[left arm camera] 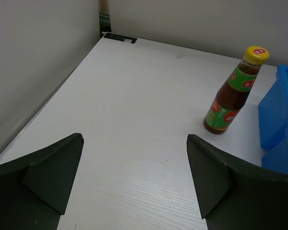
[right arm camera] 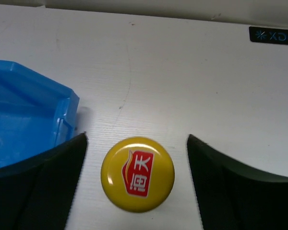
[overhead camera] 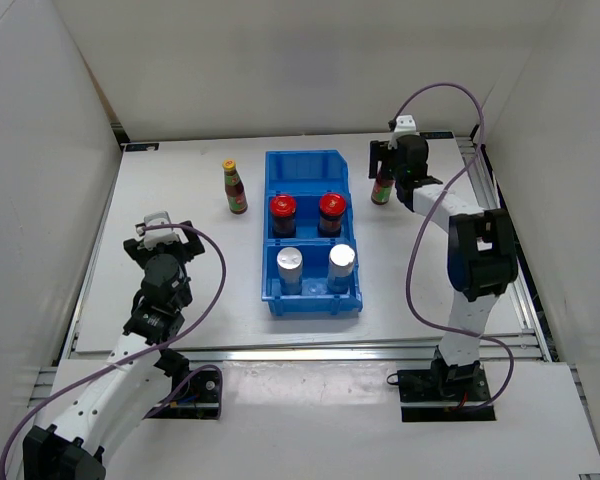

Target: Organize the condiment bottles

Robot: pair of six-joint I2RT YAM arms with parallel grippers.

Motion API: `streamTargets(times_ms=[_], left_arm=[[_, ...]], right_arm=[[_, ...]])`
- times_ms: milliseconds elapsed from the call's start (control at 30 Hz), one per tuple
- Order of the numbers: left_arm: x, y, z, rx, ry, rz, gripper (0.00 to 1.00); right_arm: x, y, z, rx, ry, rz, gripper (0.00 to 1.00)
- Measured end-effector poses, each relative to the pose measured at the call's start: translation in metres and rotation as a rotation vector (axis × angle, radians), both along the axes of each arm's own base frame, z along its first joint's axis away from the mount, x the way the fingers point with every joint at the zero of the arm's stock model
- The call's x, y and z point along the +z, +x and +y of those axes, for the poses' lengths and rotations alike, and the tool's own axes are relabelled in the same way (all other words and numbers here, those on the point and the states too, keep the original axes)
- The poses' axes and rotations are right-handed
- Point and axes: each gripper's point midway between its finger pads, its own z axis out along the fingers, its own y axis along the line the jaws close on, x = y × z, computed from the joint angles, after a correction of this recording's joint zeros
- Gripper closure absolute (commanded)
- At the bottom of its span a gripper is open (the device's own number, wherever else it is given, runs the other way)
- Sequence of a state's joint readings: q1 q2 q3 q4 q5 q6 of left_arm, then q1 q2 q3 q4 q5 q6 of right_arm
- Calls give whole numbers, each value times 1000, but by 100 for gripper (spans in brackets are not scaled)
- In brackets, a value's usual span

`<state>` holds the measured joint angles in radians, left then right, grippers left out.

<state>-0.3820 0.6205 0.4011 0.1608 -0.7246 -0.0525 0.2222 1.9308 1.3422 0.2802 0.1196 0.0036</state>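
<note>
One slim dark bottle with a yellow cap (overhead camera: pixel 235 187) stands on the table left of the blue bin (overhead camera: pixel 311 297); it also shows in the left wrist view (left arm camera: pixel 230 100). The second slim bottle (overhead camera: pixel 382 187) stands right of the bin, its yellow cap (right arm camera: pixel 138 173) seen from above. My right gripper (overhead camera: pixel 386 166) (right arm camera: pixel 137 139) is open and straddles that cap with gaps on both sides. Two red-lidded jars (overhead camera: pixel 283 208) (overhead camera: pixel 331 207) sit in the bin's middle compartment. Two silver cylinders (overhead camera: pixel 290 261) (overhead camera: pixel 341 257) sit in the near one. My left gripper (overhead camera: pixel 163 240) (left arm camera: pixel 134 139) is open and empty.
The bin's far compartment (overhead camera: pixel 305 172) holds nothing. The bin's corner (right arm camera: pixel 29 120) lies close to the left of my right gripper, and its side (left arm camera: pixel 278 115) stands right of the left bottle. White walls enclose the table on three sides.
</note>
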Motion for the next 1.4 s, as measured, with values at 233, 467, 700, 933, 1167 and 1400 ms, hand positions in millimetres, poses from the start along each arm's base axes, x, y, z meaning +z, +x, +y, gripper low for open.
streamTargets(times_ms=[233,467,700,933,1167,1400], left_arm=[[3,-1,0,-2,-6,-16,0],[4,-1,0,-2,-4,-19,0],[4,-1,0,-3,-4,-18,0],[6,-2,0,-3,-8,-26,0],[3,-2,0,-3,-8,-29,0],[7,-2,1,-3,-14,-42,0]], right_arm=[[5,12,-2,-30,-5,-19,91],[4,12,-4,-55,-18,-12,100],[8,7,-3,-51,-60,24,100],[69,16,33,23,-82,-53,100],[156,12,102,164,-29,-213,100],[161,5,161,275,6,-224,100]])
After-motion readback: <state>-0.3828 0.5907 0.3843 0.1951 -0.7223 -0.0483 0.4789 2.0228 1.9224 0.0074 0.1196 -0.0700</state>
